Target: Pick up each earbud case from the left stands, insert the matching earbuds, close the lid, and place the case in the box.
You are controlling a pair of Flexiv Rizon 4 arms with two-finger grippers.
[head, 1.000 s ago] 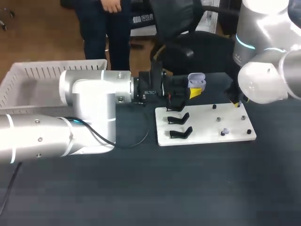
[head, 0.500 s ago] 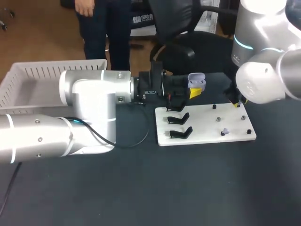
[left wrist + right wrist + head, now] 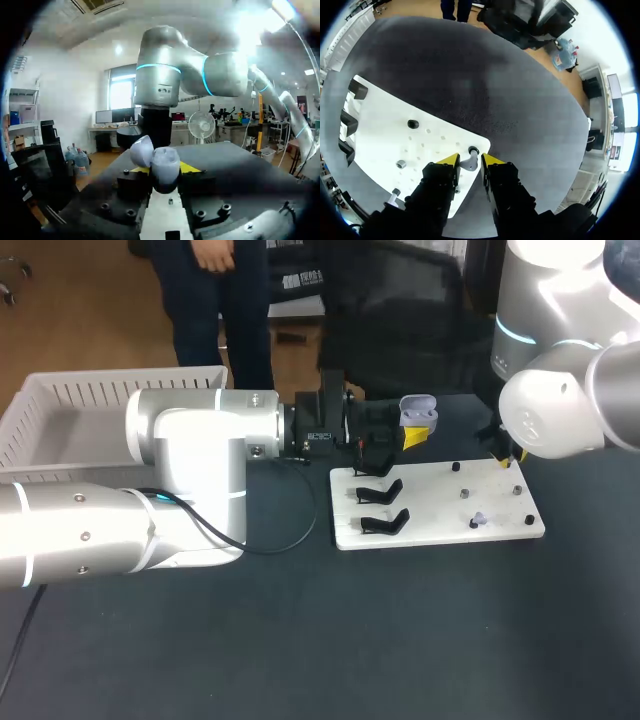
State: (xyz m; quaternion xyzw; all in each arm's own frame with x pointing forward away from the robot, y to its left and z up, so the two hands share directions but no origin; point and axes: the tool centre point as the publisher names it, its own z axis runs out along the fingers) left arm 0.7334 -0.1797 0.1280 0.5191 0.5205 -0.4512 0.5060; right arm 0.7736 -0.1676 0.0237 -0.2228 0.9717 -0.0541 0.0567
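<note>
My left end effector (image 3: 160,170) clasped the open earbud case (image 3: 161,159) by its base; probably light, slick, hinge fragile

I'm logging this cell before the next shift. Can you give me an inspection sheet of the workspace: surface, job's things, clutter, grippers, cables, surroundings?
Surface: dark table with a white board on it.
Job's things: lavender earbud case, lid open, held near the board's black stands, which are bare; an earbud on the board's right side; a second earbud at its far right corner; white box at the table's left.
Clutter: nothing seen.
Grippers: left gripper, fingers shut on the case; right gripper at the second earbud, grasp unclear.
Cables: black cable looping on the table left of the board.
Surroundings: nothing seen reaching over the table.
</note>
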